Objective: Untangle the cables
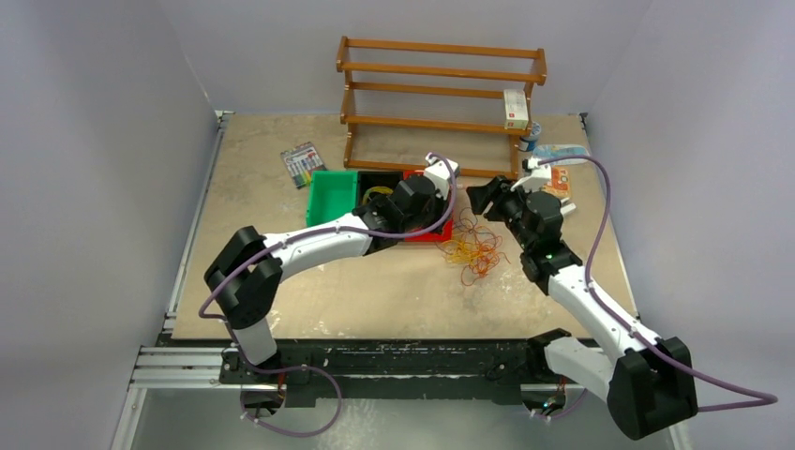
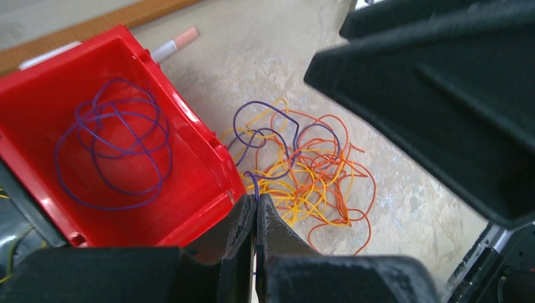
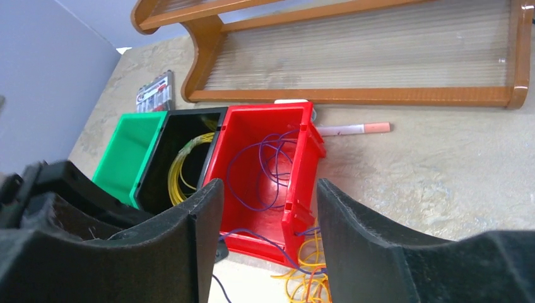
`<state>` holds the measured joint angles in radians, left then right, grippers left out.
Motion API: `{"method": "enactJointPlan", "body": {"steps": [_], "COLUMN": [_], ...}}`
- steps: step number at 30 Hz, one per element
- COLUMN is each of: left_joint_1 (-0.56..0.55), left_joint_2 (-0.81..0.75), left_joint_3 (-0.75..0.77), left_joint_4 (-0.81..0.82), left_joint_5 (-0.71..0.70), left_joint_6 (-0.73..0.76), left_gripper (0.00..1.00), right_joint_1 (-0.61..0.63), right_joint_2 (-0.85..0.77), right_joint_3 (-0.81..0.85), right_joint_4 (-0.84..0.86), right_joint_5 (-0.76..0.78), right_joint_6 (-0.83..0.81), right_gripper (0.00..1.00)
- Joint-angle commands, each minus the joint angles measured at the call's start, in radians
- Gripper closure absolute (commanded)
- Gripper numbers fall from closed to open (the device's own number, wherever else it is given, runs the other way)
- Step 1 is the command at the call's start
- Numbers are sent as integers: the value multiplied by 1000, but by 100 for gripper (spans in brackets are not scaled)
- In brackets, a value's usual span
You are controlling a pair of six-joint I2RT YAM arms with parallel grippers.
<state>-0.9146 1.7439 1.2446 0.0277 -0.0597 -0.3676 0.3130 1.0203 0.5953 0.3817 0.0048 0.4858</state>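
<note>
The cables [image 2: 303, 170] are lying in a heap on the table [image 2: 252, 57], just beside the red bin [image 2: 208, 164]. One purple wire [image 2: 252, 178] is being pinched tight by the left gripper [image 2: 257, 205], probably so it can be pulled free. The right gripper [image 3: 268, 196] is being held with its fingers apart, holding nothing.

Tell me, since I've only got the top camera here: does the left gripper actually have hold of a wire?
Observer: Yes. The left gripper is shut on a purple wire at the edge of the tangle.
Operator: What's in the red bin? The arm covers it for me.
Observer: The red bin holds loose purple loops, with no other colour showing.
Operator: And the right gripper?
Observer: The right gripper is open, with nothing between its fingers.
</note>
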Motion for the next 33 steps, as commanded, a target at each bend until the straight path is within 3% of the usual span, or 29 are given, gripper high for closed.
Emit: {"method": "enactJointPlan", "body": {"steps": [1,10,14,26,33], "left_joint_1": [13,36,36,37,44], "left_joint_2": [-45,-95,-114,-139,-155], "left_joint_3": [96,161,181,192,226], "left_joint_4": [-51,-133,-169,-207,-257], "left_joint_5": [-70,-89,-96,-165,-294], "left_joint_6": [47,102,137,162,184], "left_gripper": [100,100,100,100,100], "right_joint_1": [-2,-2,-2,-2,-2], "right_joint_2": [-29,-4,52,261,309], "right_joint_3": [-24,-37,-9,48,31], "right_joint_4": [155,176,115,129,107], "right_joint_5": [-57,-54,-20,-103,-41], "right_joint_6": [-80,-72,24,53,63], "right_gripper": [40,35,36,34,35]}}
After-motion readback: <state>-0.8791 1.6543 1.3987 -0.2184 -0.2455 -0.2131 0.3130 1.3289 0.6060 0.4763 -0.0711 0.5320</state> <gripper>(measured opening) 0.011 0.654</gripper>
